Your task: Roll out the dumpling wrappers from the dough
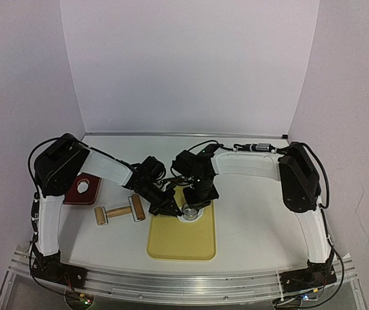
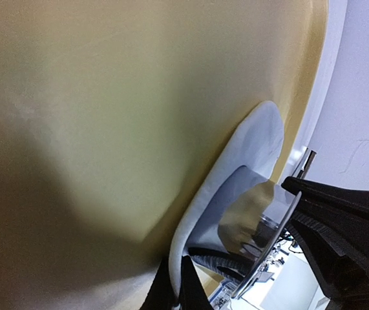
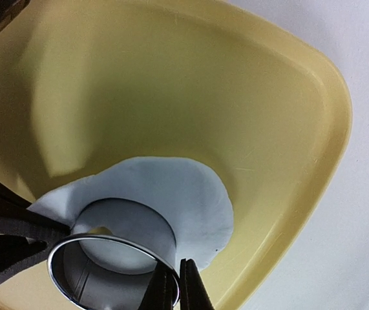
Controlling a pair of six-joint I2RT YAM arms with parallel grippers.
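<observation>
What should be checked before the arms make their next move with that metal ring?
1. Ring cutter sits on the dough sheet: ok.
2. Right tool pinches the ring's rim: ok.
3. Left tool pinches the dough's edge: ok.
4. Dough sheet lies on the cutting board: ok.
5. Disc inside the ring cut clean through: cannot tell.
6. Rolling pin out of the way: ok, it lies on the table left of the board.
</observation>
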